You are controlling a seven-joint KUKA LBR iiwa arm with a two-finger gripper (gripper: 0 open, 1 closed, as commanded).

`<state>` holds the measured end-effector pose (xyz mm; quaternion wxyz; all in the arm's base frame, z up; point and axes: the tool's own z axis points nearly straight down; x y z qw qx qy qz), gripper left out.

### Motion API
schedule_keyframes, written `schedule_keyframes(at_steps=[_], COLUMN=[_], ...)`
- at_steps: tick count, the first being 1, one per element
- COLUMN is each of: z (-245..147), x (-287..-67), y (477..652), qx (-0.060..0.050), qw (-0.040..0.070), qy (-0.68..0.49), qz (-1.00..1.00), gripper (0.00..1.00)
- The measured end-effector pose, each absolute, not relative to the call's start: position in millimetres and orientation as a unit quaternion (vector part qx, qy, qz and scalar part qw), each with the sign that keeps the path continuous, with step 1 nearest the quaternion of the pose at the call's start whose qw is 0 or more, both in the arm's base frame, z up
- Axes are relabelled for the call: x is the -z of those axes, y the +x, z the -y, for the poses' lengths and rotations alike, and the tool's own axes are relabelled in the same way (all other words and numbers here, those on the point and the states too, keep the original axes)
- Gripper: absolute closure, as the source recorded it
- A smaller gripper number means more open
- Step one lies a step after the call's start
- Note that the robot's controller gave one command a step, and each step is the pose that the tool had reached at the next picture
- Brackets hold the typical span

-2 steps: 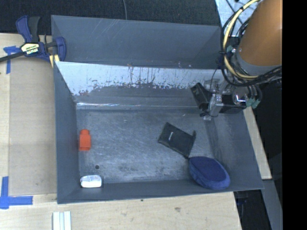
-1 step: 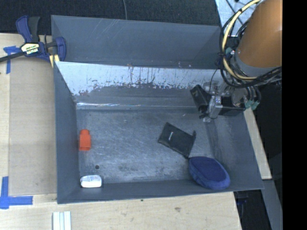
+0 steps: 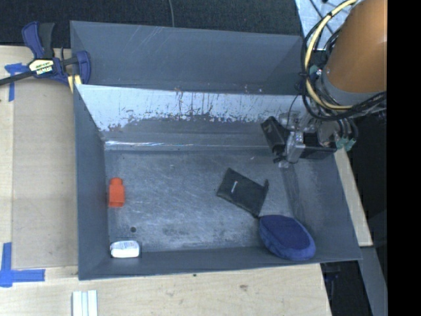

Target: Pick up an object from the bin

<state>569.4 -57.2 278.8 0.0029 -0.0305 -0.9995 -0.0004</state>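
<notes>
**Q.** Where does the tool stand, and in what state?

**A.** The tool [image 3: 287,151] hangs over the back right part of the grey metal bin [image 3: 89,176], close to the foot of the far sloped wall. Whether it is set wide or narrow cannot be told from this angle.

**Q.** Which things lie nearest to it?

**A.** Two. A flat black rectangular case [image 3: 242,191] lies on the bin floor, toward the near side and somewhat to the left of the tool. A dark blue oval padded pouch [image 3: 286,237] lies further toward the near side, against the near right corner. The case's lower corner comes just beside the pouch.

**Q.** On what relation does the coming move turn?

**A.** Judged from this view, the case is the closer candidate. Its long axis runs on a diagonal, from upper left to lower right, so the tool would likely need to close across the short side. It lies flat, which leaves little edge to catch.

**Q.** What else is in the bin?

**A.** A small orange cylinder [image 3: 116,192] and a small white oblong piece [image 3: 124,249] lie well apart from the tool, at the left.
</notes>
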Motion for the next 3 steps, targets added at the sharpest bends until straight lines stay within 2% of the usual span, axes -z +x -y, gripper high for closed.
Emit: schedule_keyframes(at_steps=[2,3], z=[57.3,84.8], x=[-278.8,-219.5], y=[569.4,559.3], qx=[0.000,0.001], qw=[0.003,0.006], qy=[-0.031,0.056], qz=[1.000,0.998], gripper=[1.00,1.00])
